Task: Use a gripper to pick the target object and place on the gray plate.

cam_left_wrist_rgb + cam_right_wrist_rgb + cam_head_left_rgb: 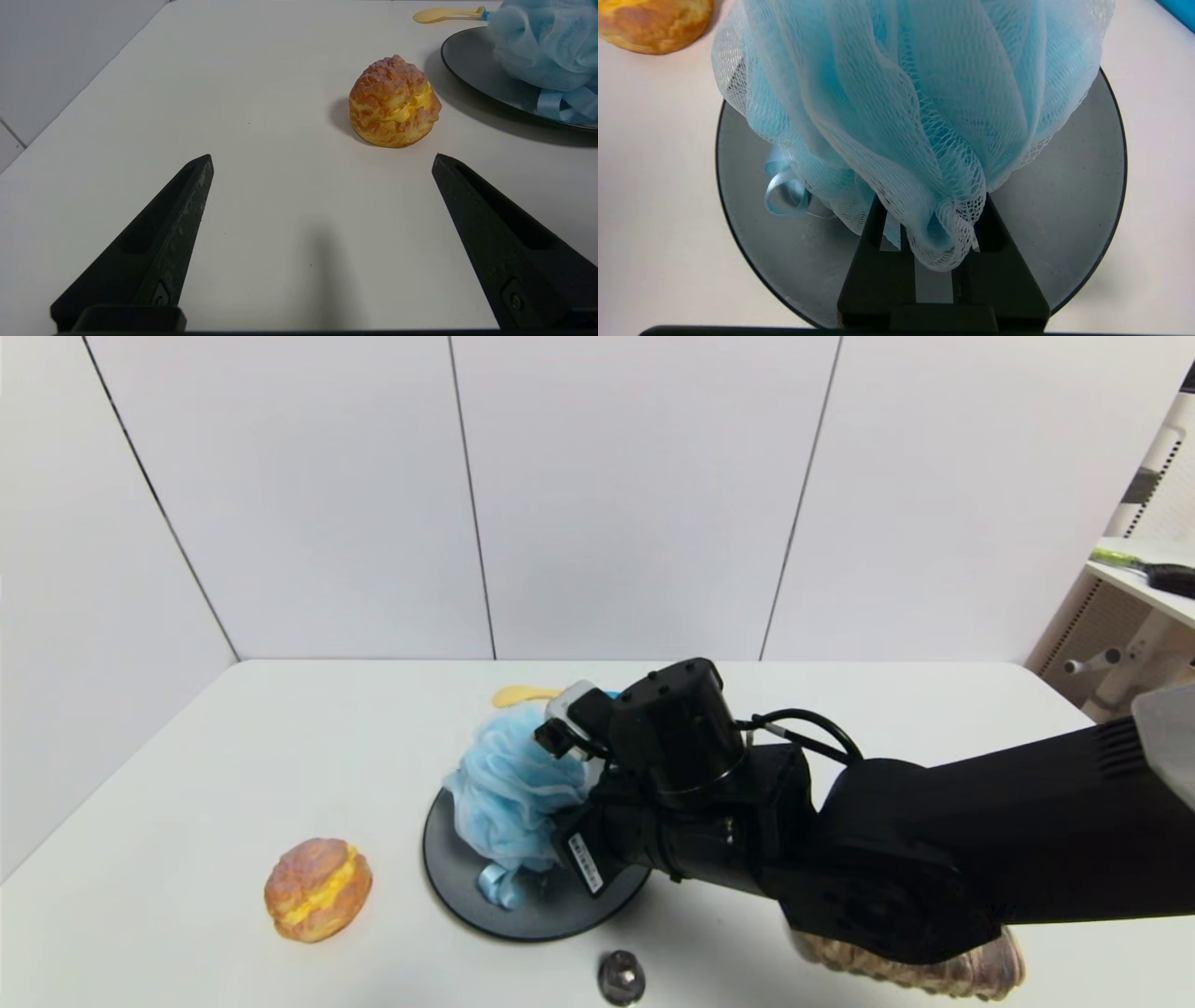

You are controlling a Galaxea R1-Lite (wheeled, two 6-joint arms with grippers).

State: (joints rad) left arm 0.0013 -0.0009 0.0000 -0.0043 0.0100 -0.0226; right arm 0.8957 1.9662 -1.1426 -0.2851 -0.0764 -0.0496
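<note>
The light blue mesh bath pouf (509,793) is over the round gray plate (560,910) in the middle of the table. My right gripper (597,821) reaches in from the right and is shut on the pouf's mesh. In the right wrist view the pouf (915,116) bulges past the two close black fingers (878,275), with the plate (1064,196) beneath. The pouf's blue ribbon loop (495,887) reaches the plate surface. My left gripper (322,157) is open and empty, low over the table's left part, and out of the head view.
A cream puff (317,889) lies left of the plate, just beyond my left gripper (395,102). A yellow spoon (523,694) lies behind the plate. A small dark metallic object (621,978) sits at the front edge. A brownish item (934,971) lies under my right arm.
</note>
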